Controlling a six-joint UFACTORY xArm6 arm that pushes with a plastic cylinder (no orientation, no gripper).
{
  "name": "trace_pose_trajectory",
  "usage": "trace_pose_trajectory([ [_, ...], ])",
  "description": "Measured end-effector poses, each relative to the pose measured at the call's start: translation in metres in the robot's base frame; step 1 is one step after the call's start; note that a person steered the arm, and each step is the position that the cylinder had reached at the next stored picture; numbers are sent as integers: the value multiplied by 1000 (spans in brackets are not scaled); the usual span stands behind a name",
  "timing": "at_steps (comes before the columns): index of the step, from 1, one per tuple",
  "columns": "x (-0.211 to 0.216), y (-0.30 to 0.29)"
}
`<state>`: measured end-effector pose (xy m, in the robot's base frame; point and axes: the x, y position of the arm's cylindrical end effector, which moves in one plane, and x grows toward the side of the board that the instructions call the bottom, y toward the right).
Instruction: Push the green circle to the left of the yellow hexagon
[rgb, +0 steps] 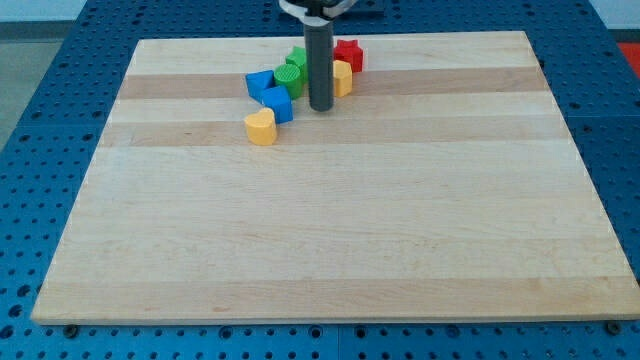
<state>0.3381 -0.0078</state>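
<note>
The green circle (288, 76) lies near the board's top, left of my rod. The yellow hexagon (342, 78) is partly hidden just right of the rod. My tip (321, 107) rests on the board between them, slightly below both. Another green block (298, 58) sits behind the circle, partly hidden by the rod.
A red block (348, 54) sits above the hexagon. Two blue blocks (259, 84) (277, 104) lie left of and below the green circle. A yellow heart (261, 127) lies below them. The wooden board (330, 240) rests on a blue perforated table.
</note>
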Motion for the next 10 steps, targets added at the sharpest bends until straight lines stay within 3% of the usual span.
trace_pose_trajectory([
  [4, -25, 11],
  [8, -1, -76],
  [10, -11, -84],
])
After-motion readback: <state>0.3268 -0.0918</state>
